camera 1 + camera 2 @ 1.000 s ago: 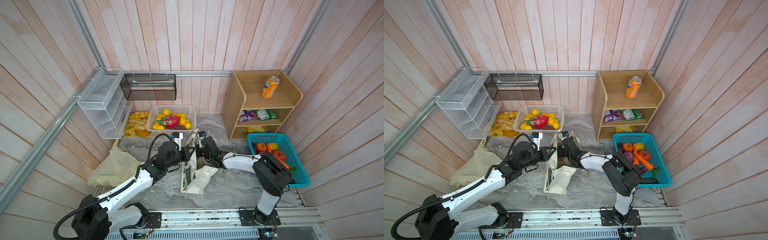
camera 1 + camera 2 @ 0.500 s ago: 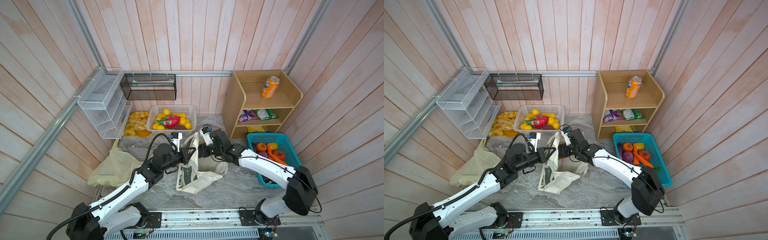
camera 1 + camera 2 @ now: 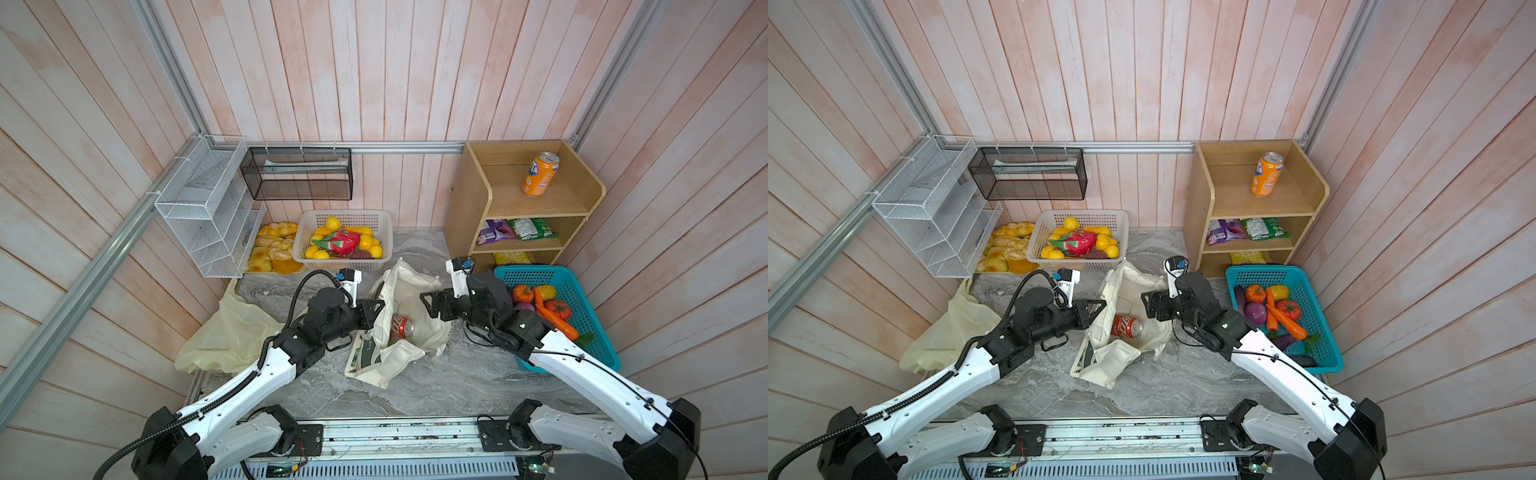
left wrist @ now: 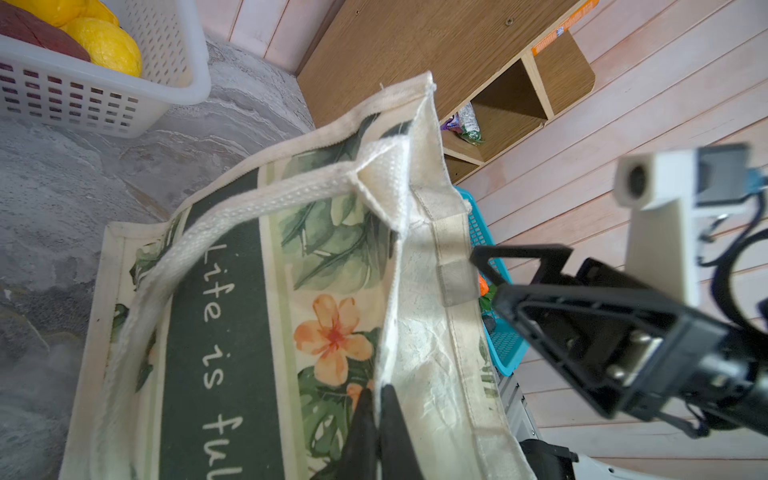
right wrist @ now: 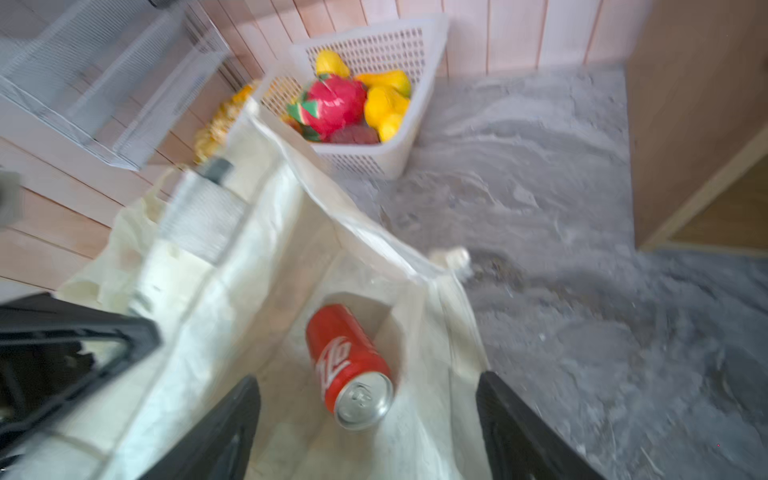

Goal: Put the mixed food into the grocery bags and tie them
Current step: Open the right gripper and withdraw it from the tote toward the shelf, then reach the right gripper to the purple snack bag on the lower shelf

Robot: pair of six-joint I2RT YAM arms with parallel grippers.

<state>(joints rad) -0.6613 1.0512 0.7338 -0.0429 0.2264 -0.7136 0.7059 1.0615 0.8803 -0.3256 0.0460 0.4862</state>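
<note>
The right pincer (image 3: 430,306) hangs wide open with nothing in it, just outside the tote (image 3: 409,282). A second ago it was buried in the bag's mouth, close against the left pincer (image 3: 374,311); now it is backed off towards its own side. The can (image 3: 401,326) lies on its side just ahead of and below those open jaws, on the tote's floor, so the drop looks finished. Across the mouth from the right pincer, the left pincer stays clamped shut on the tote's opposite rim and props the opening wide. I judge one item bagged and the right arm free to fetch the next. The purple packet (image 3: 492,232) waits well behind the right pincer on the shelf (image 3: 465,208). The plastic bag (image 3: 228,332) lies slack and untied, just to the outer side of the left pincer. The tote's handles are not yet tied.
</note>
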